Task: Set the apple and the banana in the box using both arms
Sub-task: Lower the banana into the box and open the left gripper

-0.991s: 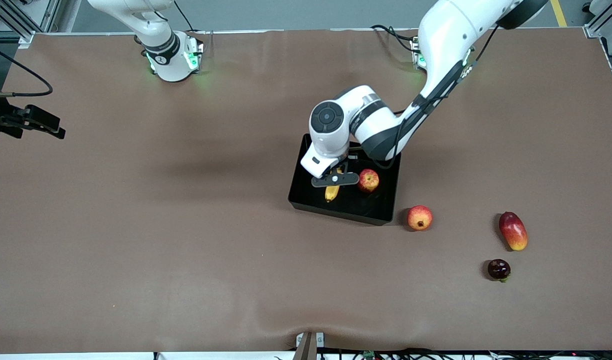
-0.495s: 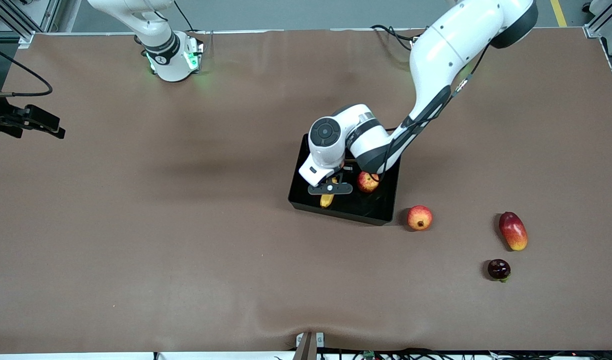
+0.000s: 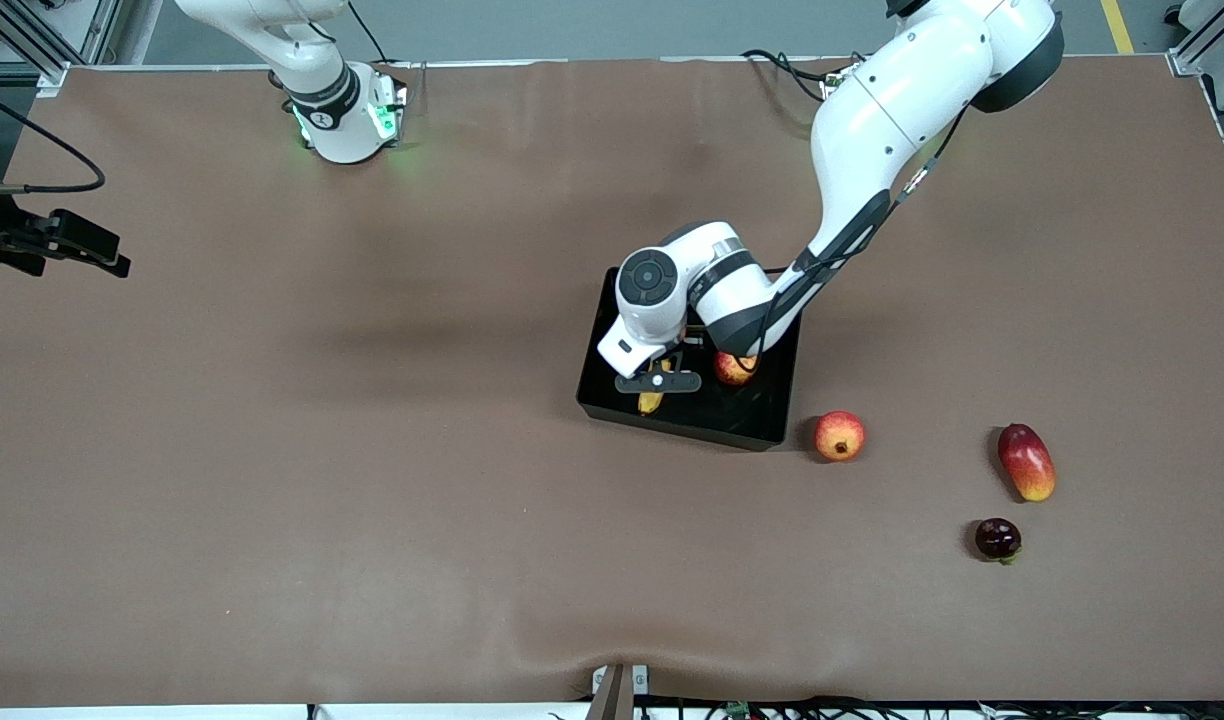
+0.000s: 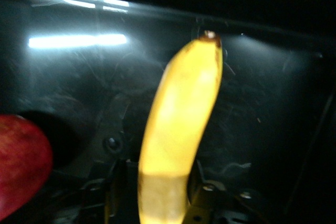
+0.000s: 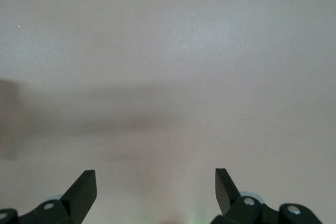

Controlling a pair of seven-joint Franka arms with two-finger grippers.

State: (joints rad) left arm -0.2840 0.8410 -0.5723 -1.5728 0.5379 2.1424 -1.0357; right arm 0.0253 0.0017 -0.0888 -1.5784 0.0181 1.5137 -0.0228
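Banana (image 4: 178, 129), light, soft-skinned and bruisable, is being released by the left hand (image 3: 658, 383) low in the box (image 3: 762, 425) beside the apple (image 3: 734, 369), probably touching bottom; right hand (image 5: 156, 190) waits, spread wide.

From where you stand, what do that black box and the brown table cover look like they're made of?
The box looks like glossy black plastic: its floor throws back bright light streaks and shows fine scratches in the left wrist view. The table cover looks like a matte brown sheet, perhaps fabric or vinyl; it lies in soft ripples with no glare.
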